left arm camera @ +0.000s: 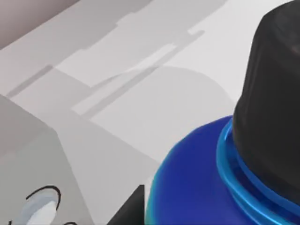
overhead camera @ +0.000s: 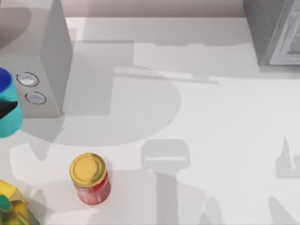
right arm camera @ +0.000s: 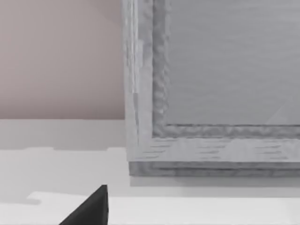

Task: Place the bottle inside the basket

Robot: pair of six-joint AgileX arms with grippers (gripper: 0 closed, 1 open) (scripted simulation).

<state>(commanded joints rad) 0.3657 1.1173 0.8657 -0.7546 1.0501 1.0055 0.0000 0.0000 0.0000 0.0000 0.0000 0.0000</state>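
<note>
The bottle [overhead camera: 6,105], cyan with a dark blue shoulder, hangs at the far left edge of the top view, partly cut off. My left gripper [overhead camera: 8,108] is shut on it, and one black finger crosses its body. In the left wrist view the bottle [left arm camera: 197,187] looms close with its black cap [left arm camera: 272,108], and a dark finger [left arm camera: 129,211] sits beside it. The grey basket [overhead camera: 274,33] stands at the back right corner. A dark tip of my right gripper [right arm camera: 91,208] points at the basket's wall [right arm camera: 211,93] from close by.
A grey box [overhead camera: 40,61] with two round marks stands at the back left, right beside the bottle. A red jar with a gold lid [overhead camera: 90,178] stands front left. A yellow thing with a teal cap [overhead camera: 10,206] sits in the front left corner.
</note>
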